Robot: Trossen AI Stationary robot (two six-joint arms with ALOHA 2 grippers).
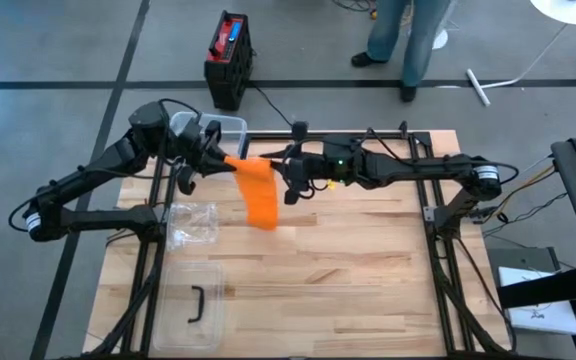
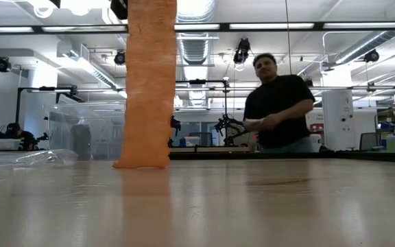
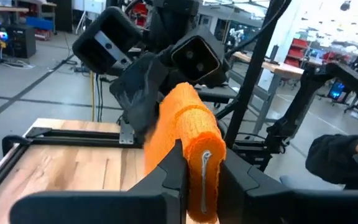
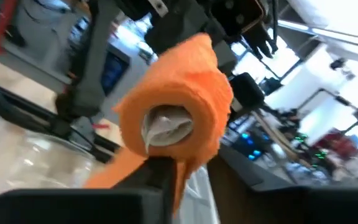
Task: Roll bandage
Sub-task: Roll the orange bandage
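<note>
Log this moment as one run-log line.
left gripper: shut on orange bandage | right gripper: at roll end | tail: hanging to table

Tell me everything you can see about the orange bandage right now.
The orange bandage looks like a soft, crinkled elastic cloth, partly wound into a roll around a pale core. The roll is held up over the table's back left part, between the two arms. The left tool is shut on one end of it, and the right tool sits at the other end. A loose strip hangs down, its bottom edge reaching the wooden tabletop.
</note>
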